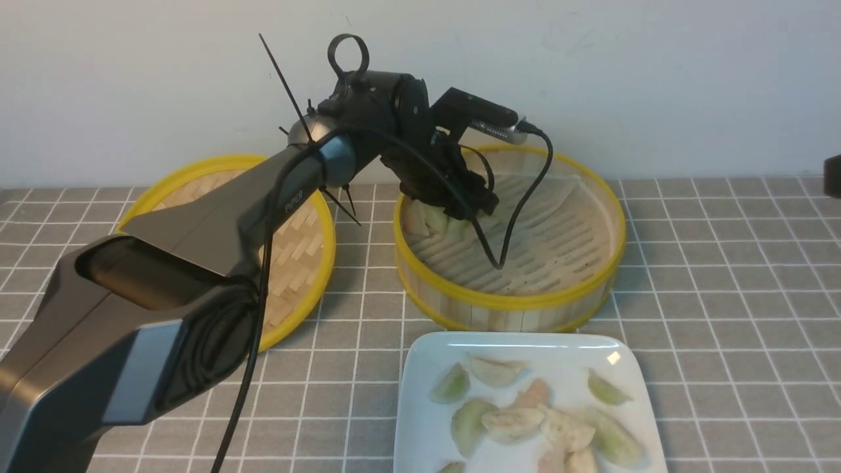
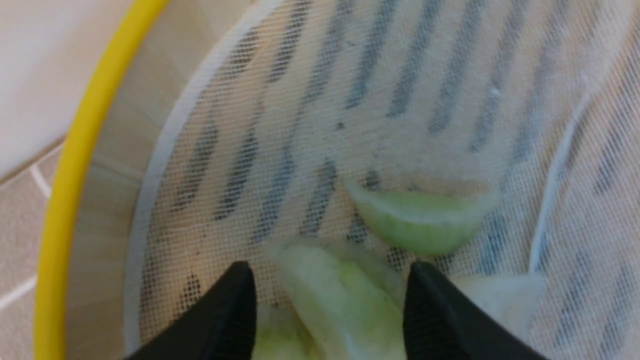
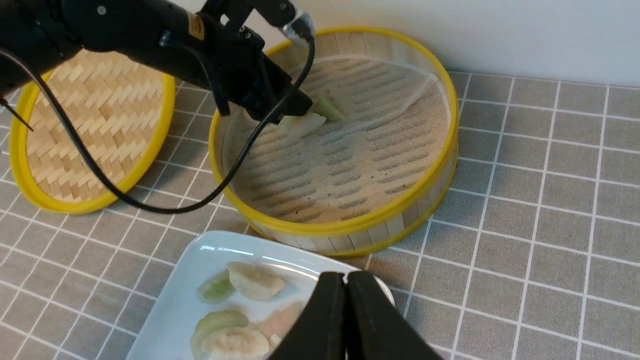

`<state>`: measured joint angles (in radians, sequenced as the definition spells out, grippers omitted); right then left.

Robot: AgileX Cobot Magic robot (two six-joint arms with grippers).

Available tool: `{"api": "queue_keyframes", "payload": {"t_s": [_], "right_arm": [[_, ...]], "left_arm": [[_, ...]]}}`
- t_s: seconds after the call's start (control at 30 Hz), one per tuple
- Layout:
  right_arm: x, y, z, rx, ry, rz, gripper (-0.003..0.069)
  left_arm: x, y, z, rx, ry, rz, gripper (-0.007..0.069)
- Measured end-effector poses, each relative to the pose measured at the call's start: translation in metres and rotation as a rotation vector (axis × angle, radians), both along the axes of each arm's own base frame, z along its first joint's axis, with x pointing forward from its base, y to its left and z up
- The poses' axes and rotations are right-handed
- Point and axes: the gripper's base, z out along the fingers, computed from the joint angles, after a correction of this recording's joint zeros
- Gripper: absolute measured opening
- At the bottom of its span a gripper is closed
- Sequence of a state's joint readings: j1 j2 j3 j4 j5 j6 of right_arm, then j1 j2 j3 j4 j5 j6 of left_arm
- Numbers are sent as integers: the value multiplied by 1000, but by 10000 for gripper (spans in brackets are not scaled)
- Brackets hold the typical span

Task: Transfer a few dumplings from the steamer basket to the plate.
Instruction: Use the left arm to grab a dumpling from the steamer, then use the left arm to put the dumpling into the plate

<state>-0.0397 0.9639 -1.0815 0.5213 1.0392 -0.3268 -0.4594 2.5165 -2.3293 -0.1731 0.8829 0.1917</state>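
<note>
Green dumpling [image 2: 340, 300]: in the steamer basket [image 2: 65, 200], between the fingers of the left gripper [image 2: 327, 275].
Left gripper: fingers spread, not clamping.
Right gripper [image 3: 346, 282]: fingers pressed together, empty.

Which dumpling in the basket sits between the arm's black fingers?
The pale yellowish-green dumpling lying between the left gripper's open fingers. The darker green crescent lies just beyond their tips, outside the gap.
</note>
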Motion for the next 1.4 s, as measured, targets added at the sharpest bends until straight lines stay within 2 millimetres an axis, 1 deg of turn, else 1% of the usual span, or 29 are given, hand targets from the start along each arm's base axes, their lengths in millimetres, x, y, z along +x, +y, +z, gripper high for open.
{"api": "queue_keyframes", "payload": {"t_s": [0.2,0.33,0.47,0.53,0.63,0.7,0.77,0.87,0.9,0.97,1.0,1.07,1.1,1.13,1.17,1.23,1.27,1.3,1.33,1.37,1.4], "right_arm": [[0,0,0,0,5,3,-10],[-1,0,-1,1,9,5,-10],[-1,1,-1,1,15,9,-10],[-1,1,-1,1,18,10,-10],[-1,1,-1,0,19,11,-10],[-1,1,-1,0,19,11,-10],[-1,1,-1,0,19,11,-10],[-1,1,-1,0,19,11,-10],[-1,1,-1,0,19,11,-10],[-1,1,-1,1,19,11,-10],[-1,1,-1,1,19,11,-10],[-1,1,-1,1,19,11,-10],[-1,1,-1,1,19,11,-10],[-1,1,-1,2,19,11,-10],[-1,1,-1,2,19,11,-10],[-1,1,-1,2,19,11,-10],[-1,1,-1,2,19,11,-10],[-1,1,-1,2,19,11,-10],[-1,1,-1,2,19,11,-10],[-1,1,-1,2,19,11,-10],[-1,1,-1,2,19,11,-10]], "left_arm": [[-8,-9,-1,50,13,-51,333],[-20,-21,-2,109,34,-100,253],[-25,-28,-1,125,33,-119,225],[-29,-35,3,128,32,-136,225],[-38,-44,10,122,85,-165,187],[-41,-47,15,118,97,-177,184],[-45,-49,29,108,112,-190,184],[-44,-48,54,77,61,-188,184],[-43,-48,70,46,16,-185,184],[-45,-45,93,8,-29,-181,184],[-46,-44,97,2,-32,-180,184],[-54,-41,118,-34,-36,-173,184],[-55,-41,120,-37,-35,-171,184],[-64,-36,133,-45,-23,-172,184],[-68,-34,141,-49,-24,-172,184],[-81,-27,147,-36,18,-172,184],[-90,-21,154,-36,35,-167,184],[-101,-16,152,-26,87,-159,184],[-108,-12,157,-30,100,-156,184],[-110,-11,152,-24,123,-155,184],[-124,-4,149,-23,180,-152,183]]}}
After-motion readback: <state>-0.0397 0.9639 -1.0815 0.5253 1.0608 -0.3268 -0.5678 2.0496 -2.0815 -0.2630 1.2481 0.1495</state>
